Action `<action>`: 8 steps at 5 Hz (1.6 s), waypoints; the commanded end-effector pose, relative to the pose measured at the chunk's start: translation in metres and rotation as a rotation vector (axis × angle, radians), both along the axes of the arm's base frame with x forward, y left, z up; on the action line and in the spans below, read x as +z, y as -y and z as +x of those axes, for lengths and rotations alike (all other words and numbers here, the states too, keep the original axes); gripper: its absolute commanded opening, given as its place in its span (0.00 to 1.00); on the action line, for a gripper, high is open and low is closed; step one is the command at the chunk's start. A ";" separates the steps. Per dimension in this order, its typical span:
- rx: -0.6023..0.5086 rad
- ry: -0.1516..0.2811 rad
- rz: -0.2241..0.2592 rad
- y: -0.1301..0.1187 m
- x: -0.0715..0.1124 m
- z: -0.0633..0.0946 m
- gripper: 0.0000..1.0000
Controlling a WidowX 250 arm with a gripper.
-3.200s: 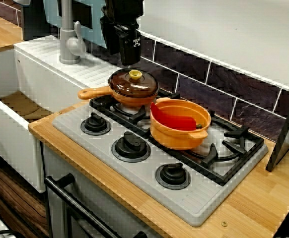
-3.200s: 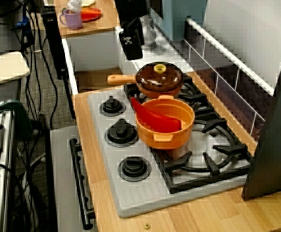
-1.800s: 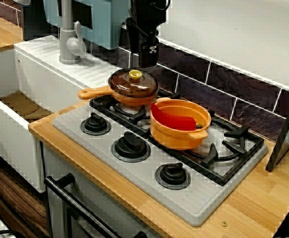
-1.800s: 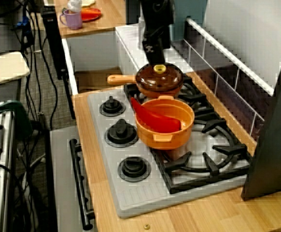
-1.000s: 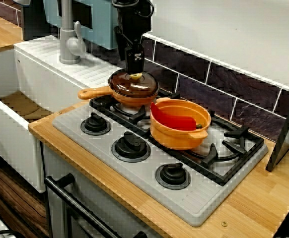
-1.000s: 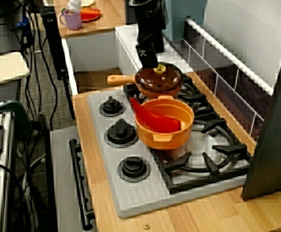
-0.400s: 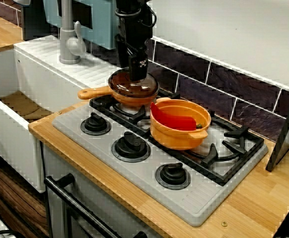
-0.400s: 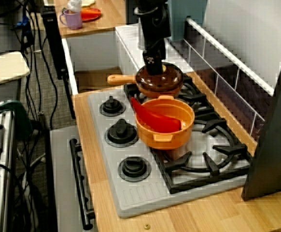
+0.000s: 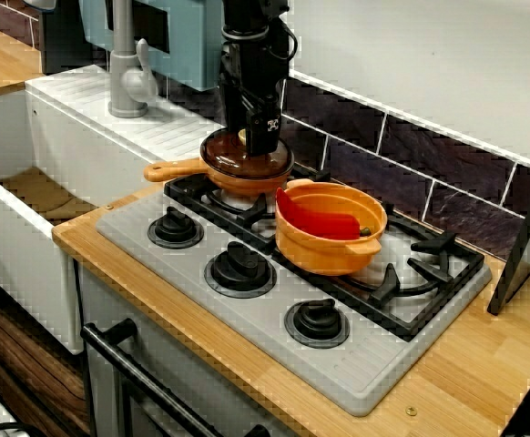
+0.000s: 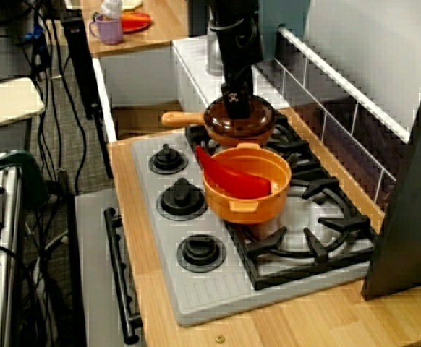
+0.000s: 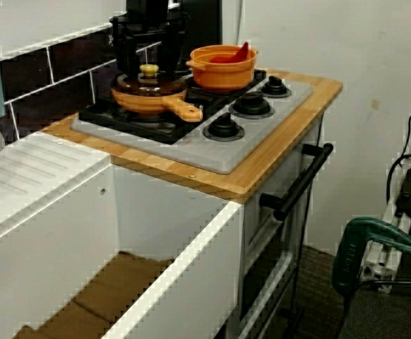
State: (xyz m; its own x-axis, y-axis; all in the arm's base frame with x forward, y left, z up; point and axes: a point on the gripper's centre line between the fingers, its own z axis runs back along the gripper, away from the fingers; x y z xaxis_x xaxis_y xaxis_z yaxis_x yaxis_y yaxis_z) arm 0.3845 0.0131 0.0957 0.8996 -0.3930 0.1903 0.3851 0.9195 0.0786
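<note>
Gripper (image 9: 260, 138) is down over the brown see-through lid (image 9: 247, 164), fingers pointing straight at its centre. The lid's only handhold is the yellow knob (image 11: 148, 70), which sticks up in the middle, so a vertical approach fits.

From the sink-side view the knob stands uncovered between 2 dark fingers, with a gap on each side. Jaws read as spread, nothing gripped. From the front view the gripper body hides the knob, so finger contact cannot be settled there. It probably isn't touching.

The lid sits flush on the orange saucepan (image 9: 244, 186), held level by the pan's rim. The pan rests on the rear burner grate (image 9: 192, 191) nearest the sink, handle (image 9: 169, 169) pointing out toward the sink.

Arm pose: wrist vertical, the arm rising straight up out of frame close to the tiled back wall (image 9: 402, 155).

Nearby:
- Orange pot (image 9: 324, 250) on the next burner, just beside the saucepan, not touching as far as can be seen.
- Red scoop (image 9: 315, 223) leaning against the pot's inside wall.
- 3 black dials (image 9: 240, 266) along the grey stove top (image 9: 356, 378).
- Grey tap (image 9: 124, 64) behind the sink.
</note>
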 end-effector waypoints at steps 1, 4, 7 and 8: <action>0.028 0.076 -0.013 0.000 0.016 0.005 0.00; 0.016 0.059 -0.061 0.002 0.051 -0.003 0.00; -0.111 0.050 -0.102 0.054 0.091 -0.023 0.00; -0.119 0.066 -0.063 0.077 0.095 -0.028 0.00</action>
